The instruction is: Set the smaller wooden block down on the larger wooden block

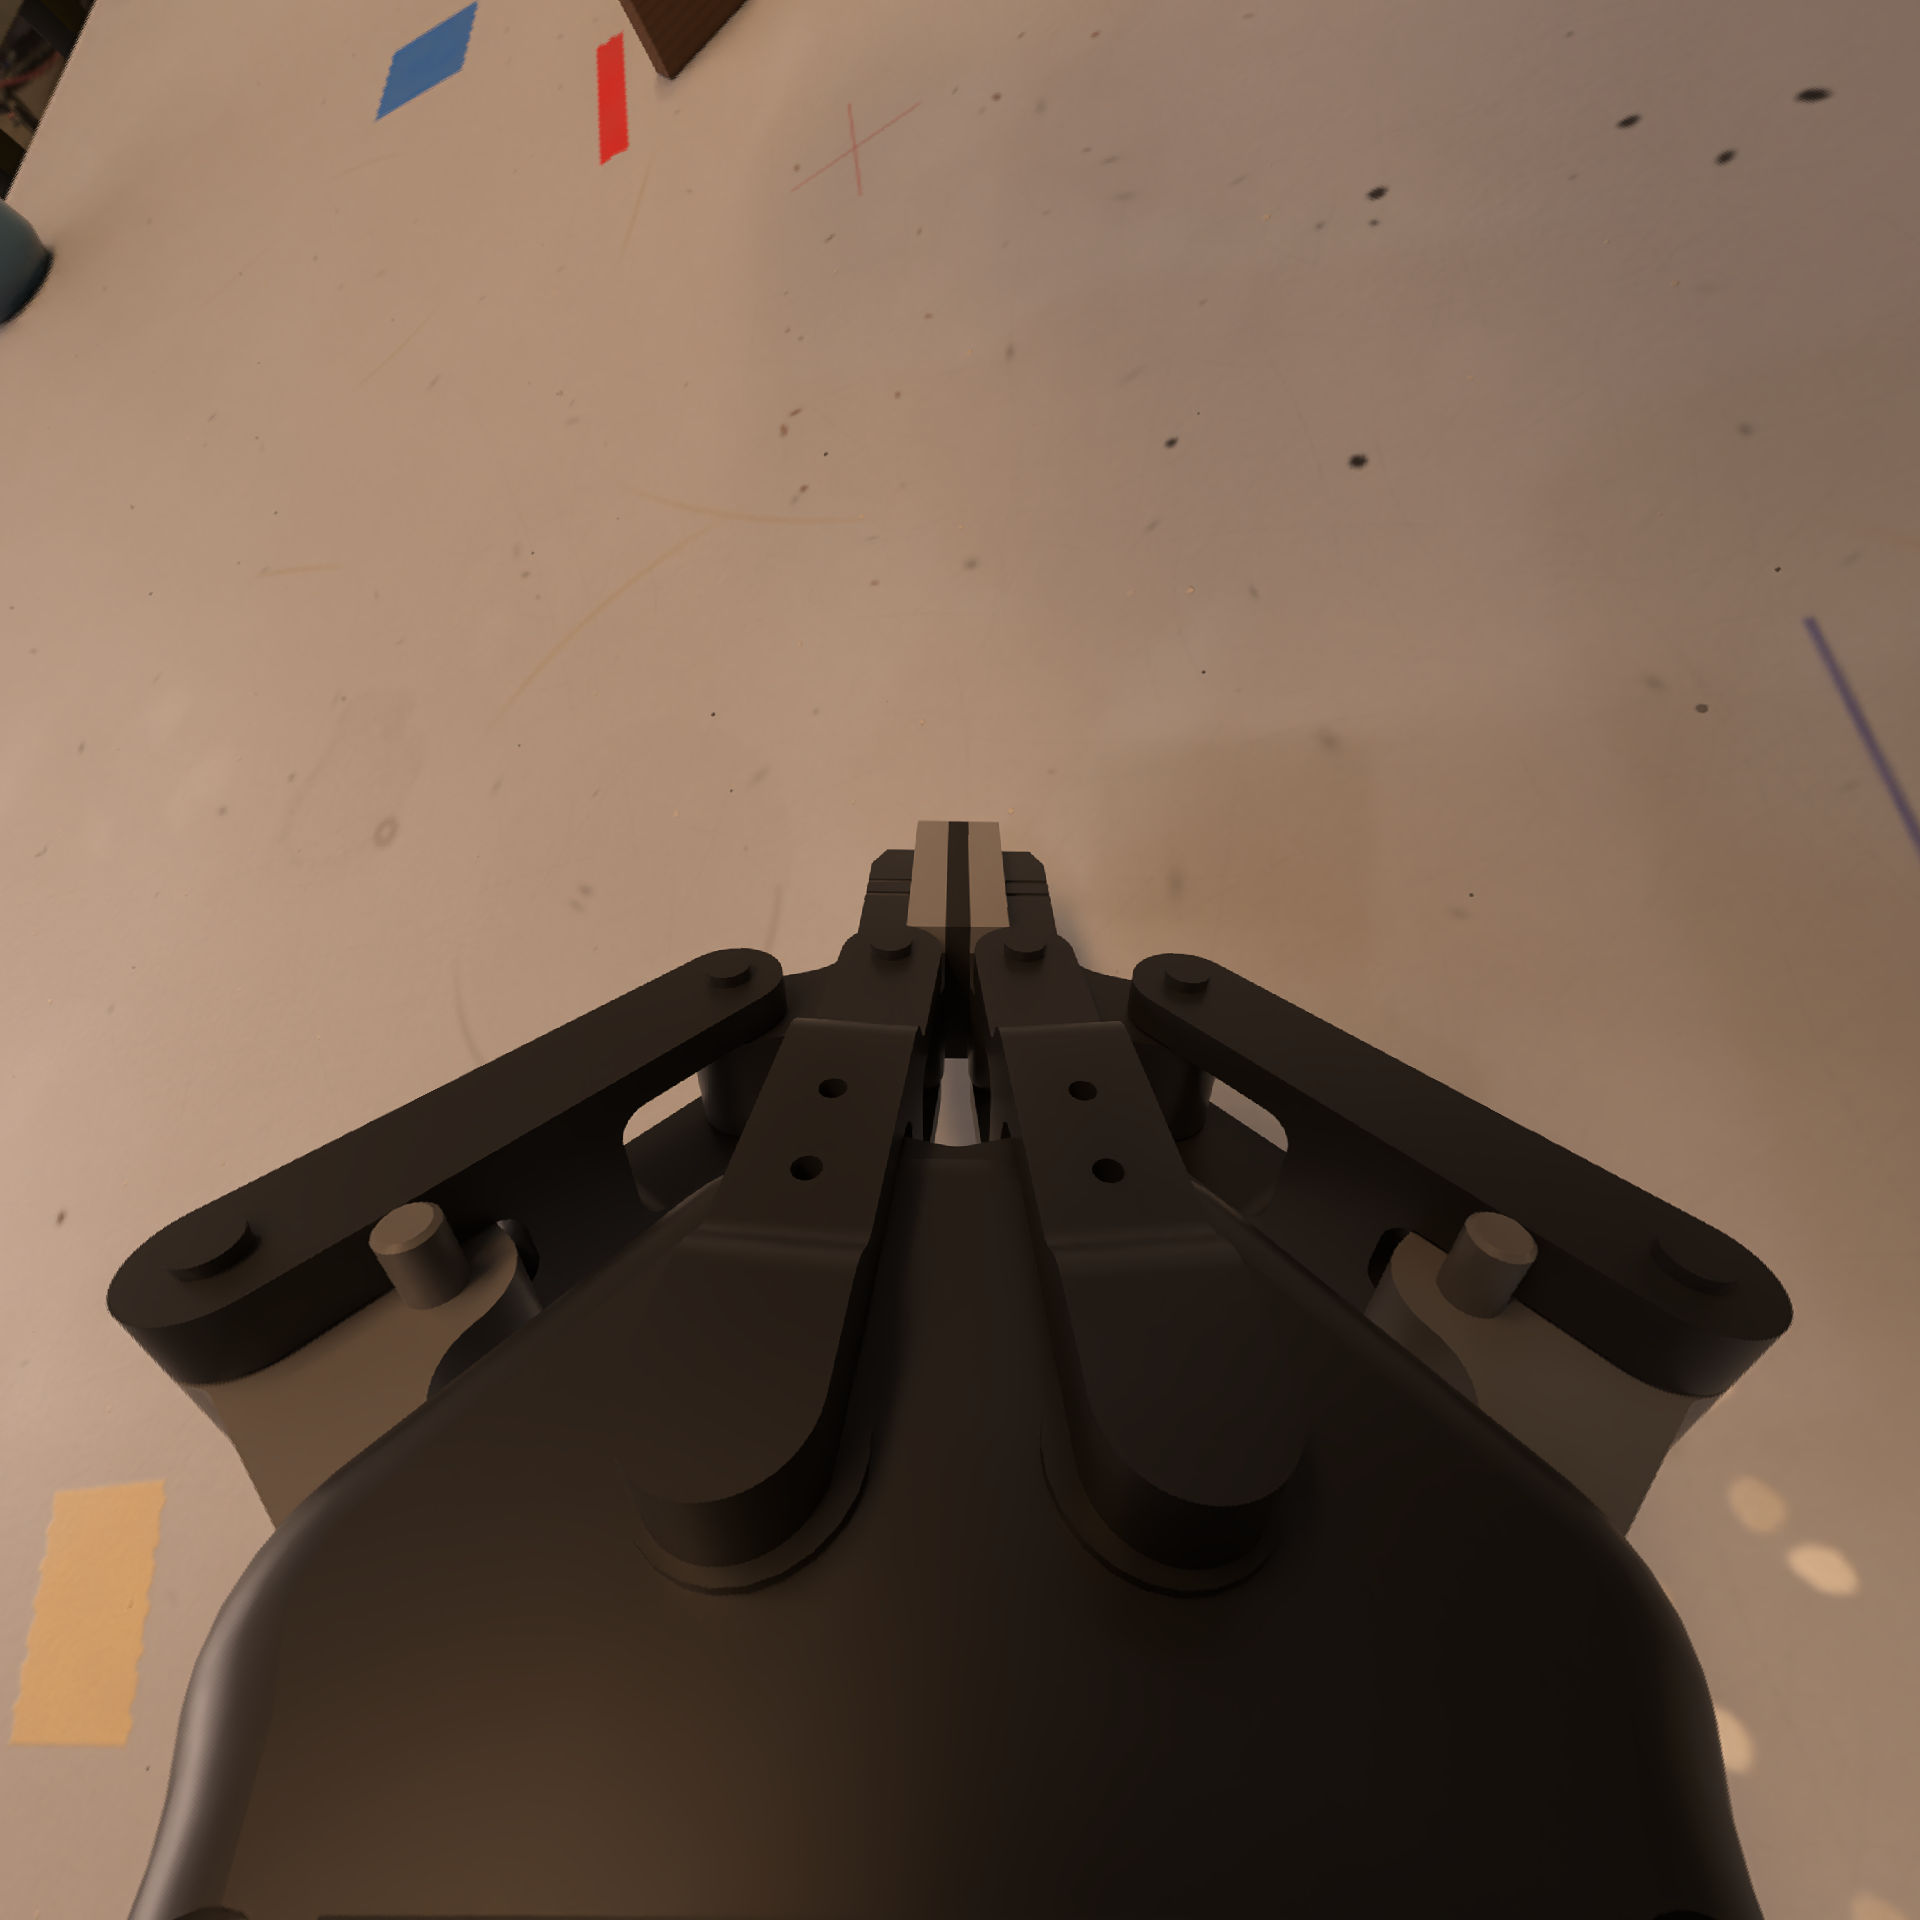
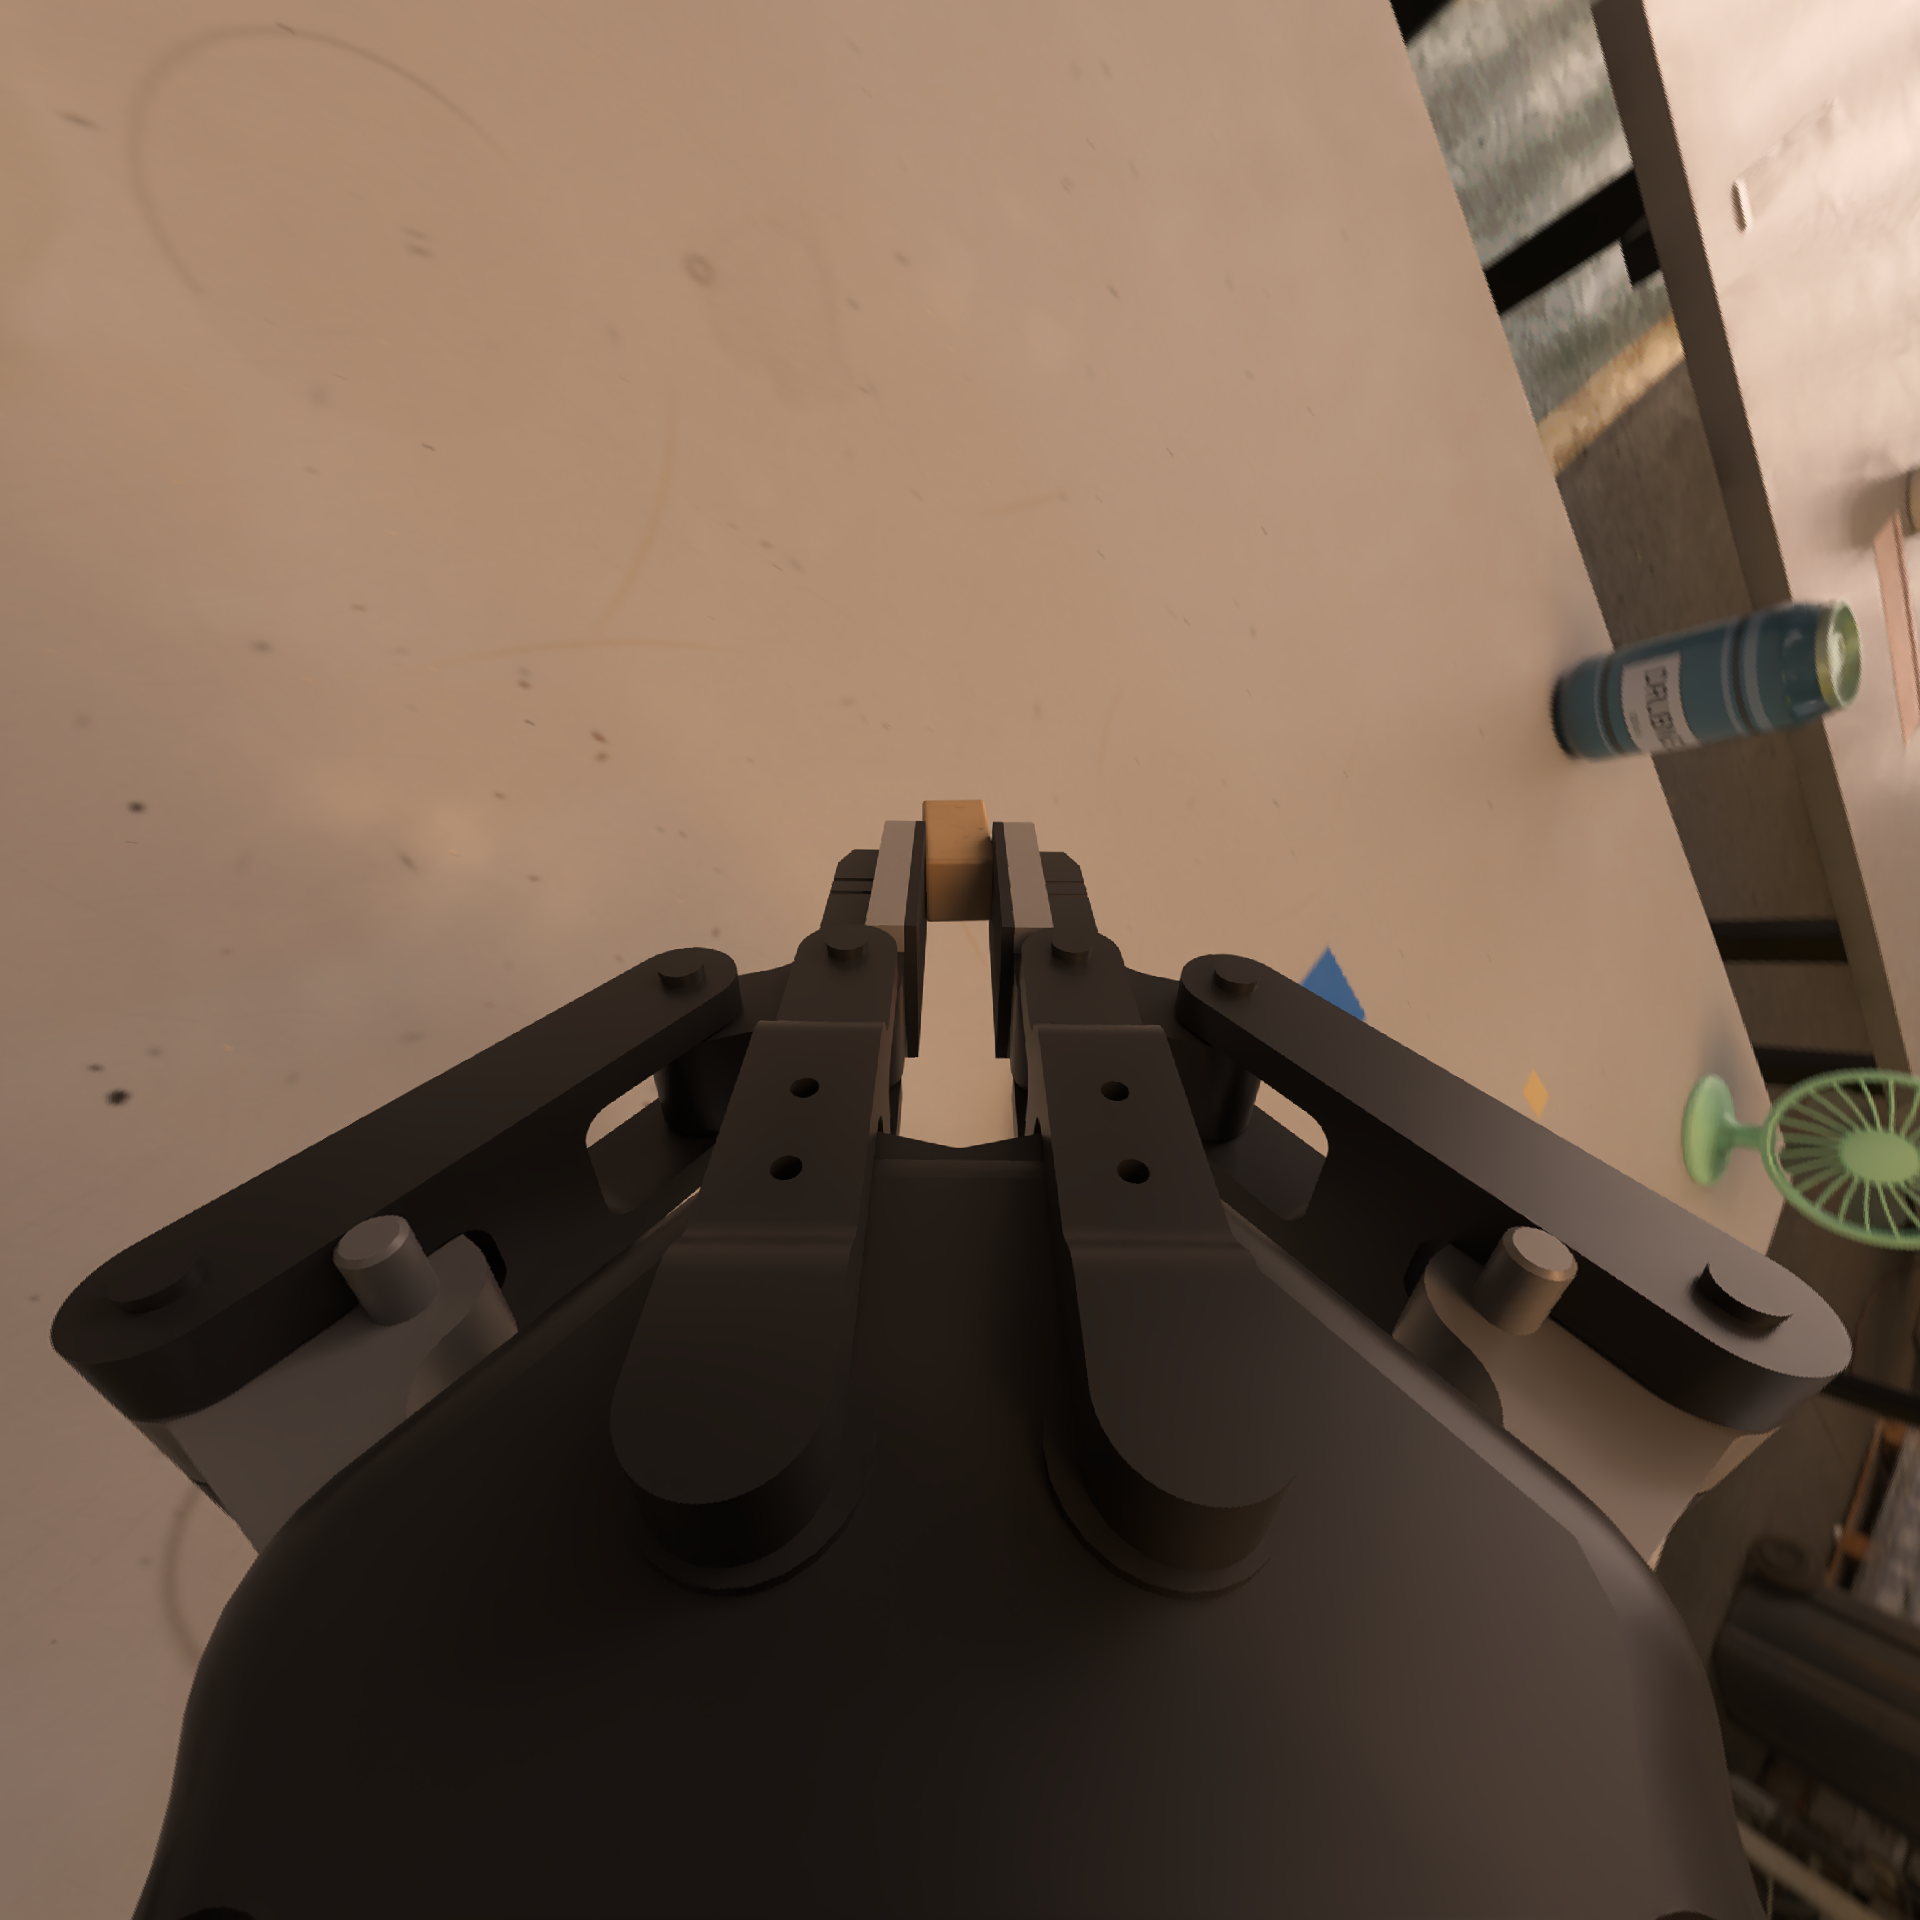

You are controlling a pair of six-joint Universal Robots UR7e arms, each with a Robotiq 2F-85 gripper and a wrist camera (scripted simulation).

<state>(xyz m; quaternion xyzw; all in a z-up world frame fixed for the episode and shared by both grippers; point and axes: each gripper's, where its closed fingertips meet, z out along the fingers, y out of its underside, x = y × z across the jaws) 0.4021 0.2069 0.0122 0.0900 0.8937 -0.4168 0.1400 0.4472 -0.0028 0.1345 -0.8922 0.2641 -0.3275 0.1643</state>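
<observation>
Smaller wooden block [image 2: 954, 858], pale tan, clamped between the pads of the right gripper [image 2: 957, 873] above the beige table [image 2: 520, 520]. To the block's right near the table edge: a blue can [image 2: 1704, 686] and a green fan [image 2: 1839, 1153]. Left gripper [image 1: 957, 875] closed pad to pad, holding nothing. Larger wooden block [image 1: 681, 29], dark brown, lies far ahead of it, beside a red tape strip [image 1: 612, 99].
</observation>
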